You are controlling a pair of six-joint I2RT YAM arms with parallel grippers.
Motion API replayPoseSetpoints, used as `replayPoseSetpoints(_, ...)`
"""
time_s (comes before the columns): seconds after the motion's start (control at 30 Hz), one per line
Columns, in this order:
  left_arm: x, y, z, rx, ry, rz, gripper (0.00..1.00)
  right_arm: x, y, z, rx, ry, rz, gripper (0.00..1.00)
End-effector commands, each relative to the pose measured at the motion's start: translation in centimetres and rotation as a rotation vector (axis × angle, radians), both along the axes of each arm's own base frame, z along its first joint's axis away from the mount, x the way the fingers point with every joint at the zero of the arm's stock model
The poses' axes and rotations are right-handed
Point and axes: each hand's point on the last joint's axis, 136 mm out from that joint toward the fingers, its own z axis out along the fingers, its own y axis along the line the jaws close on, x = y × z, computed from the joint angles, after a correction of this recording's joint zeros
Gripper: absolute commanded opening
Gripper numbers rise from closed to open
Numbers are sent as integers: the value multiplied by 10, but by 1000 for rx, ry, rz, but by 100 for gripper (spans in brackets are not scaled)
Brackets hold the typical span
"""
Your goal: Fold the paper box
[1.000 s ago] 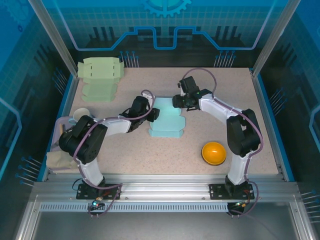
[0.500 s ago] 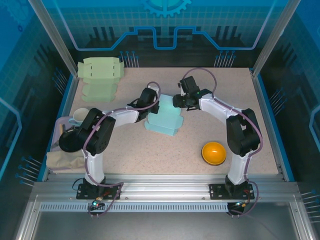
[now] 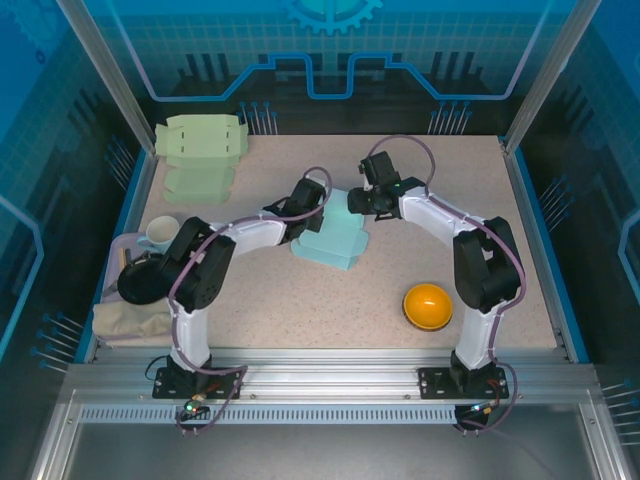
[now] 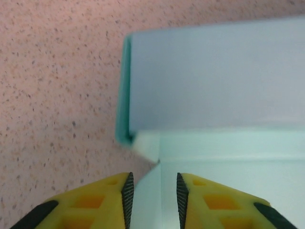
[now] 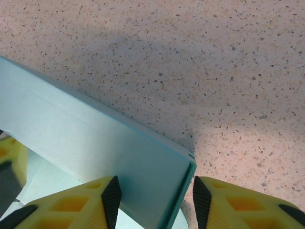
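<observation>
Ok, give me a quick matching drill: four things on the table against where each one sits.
Things:
1. paper box
2. orange bowl
3. green flat blanks
4. white cup

Places:
A. far left corner
B. near right side
C. centre
D. left edge, just beyond the black dish

Pairs: 1-C; 2-B; 3-A; 4-D

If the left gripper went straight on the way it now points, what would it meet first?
Probably the left gripper meets the paper box, its raised panel directly ahead; depth is unclear.
</observation>
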Motion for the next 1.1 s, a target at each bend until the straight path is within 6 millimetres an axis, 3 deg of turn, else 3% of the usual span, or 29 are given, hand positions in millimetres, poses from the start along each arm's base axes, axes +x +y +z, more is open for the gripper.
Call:
replayPoseSetpoints(0.0,-20,-4,36,-85,-2,-40,40,-13,-8,-20,-25,100,-22,49)
replayPoseSetpoints(0.2,-54,24,55,-129,73,84,43,-14,-8,-1,-25,74,-6,53)
replayPoseSetpoints(0.37,-93,58,45,-173,182,229,48,-21,-12,23,-100,16,76,56)
replayPoseSetpoints(0.47,-116,69,38,-224,227,282,50,-25,-14,37,-163,-11,147,57)
replayPoseSetpoints(0.6,-141,58,23,-365,306,289,52,-20,-8,50,-232,-48,252,57)
replayPoseSetpoints(0.73,-153,51,13,-444,356,304,52,-5,-5,54,-295,-64,307,57)
replayPoseSetpoints(0.9,-160,49,4,-476,383,335,52,11,4,48,-328,-47,355,55)
replayPoseSetpoints(1.07,-163,40,-3,-522,423,363,53,17,-1,26,-340,7,333,55)
